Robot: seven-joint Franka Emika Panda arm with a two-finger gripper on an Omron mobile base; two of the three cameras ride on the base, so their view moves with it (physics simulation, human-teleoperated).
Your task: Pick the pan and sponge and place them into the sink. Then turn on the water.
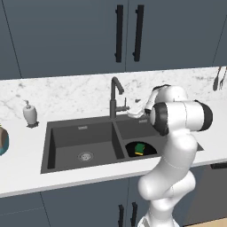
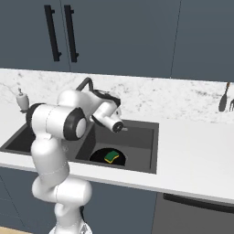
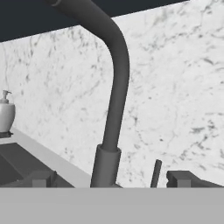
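The black pan [image 1: 148, 148] lies in the right basin of the dark grey sink [image 1: 66, 133], with the green and yellow sponge [image 1: 140, 148] resting on it. The right base view shows the same pan [image 2: 98, 156] and sponge [image 2: 111, 157] in the sink [image 2: 142, 137]. My gripper [image 1: 132, 111] hovers over the right basin, just right of the dark gooseneck tap [image 1: 116, 95]. In the hand view the gripper [image 3: 112, 179] is open, with nothing held. Its fingertips [image 3: 41, 178] stand on either side of the tap's base [image 3: 106, 164], and the small lever [image 3: 156, 173] is near the right one. No water is in view.
A white soap dispenser [image 1: 30, 113] stands on the marble counter left of the sink. A round dish [image 1: 2, 141] shows at the far left edge. Utensils [image 2: 224, 98] hang on the back wall at the right. Dark cabinets hang above.
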